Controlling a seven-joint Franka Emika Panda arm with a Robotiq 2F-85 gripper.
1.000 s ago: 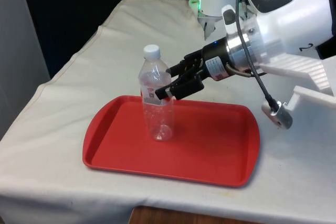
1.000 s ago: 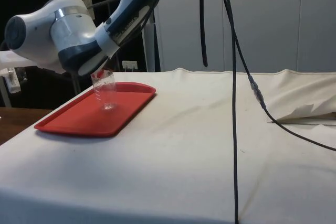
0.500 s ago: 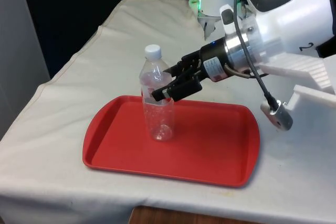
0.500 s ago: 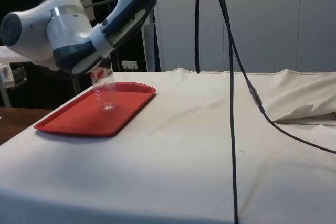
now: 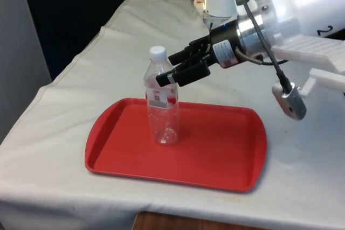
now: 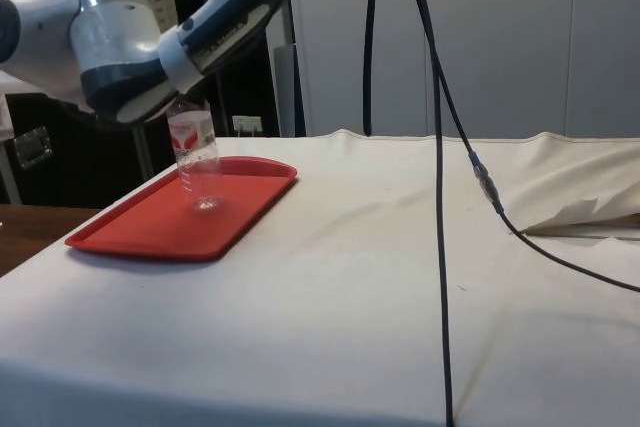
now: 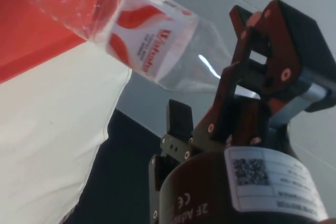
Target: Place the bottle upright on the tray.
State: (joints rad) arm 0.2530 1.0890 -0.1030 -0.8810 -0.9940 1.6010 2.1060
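Note:
A clear plastic bottle [image 5: 162,109] with a white cap and a red-and-white label stands upright on the red tray [image 5: 215,149], towards the front view's left. The side view has the bottle [image 6: 196,155] on the tray [image 6: 150,227] too. My black gripper [image 5: 167,69] is open at the height of the bottle's shoulder, reaching in from the front view's right with its fingertips just beside the neck. In the wrist view the bottle [image 7: 147,40] lies beyond the spread fingers [image 7: 262,51], and no pad presses on it.
The tray's half on the front view's right is bare. A black cable [image 6: 440,197] hangs down in the side view and trails across the white cloth [image 6: 400,277]. A small grey camera is mounted on the arm on the front view's right.
The gripper has risen from the bottle's label height to its shoulder, with the arm lifting. The bottle has stayed upright in the same spot on the tray.

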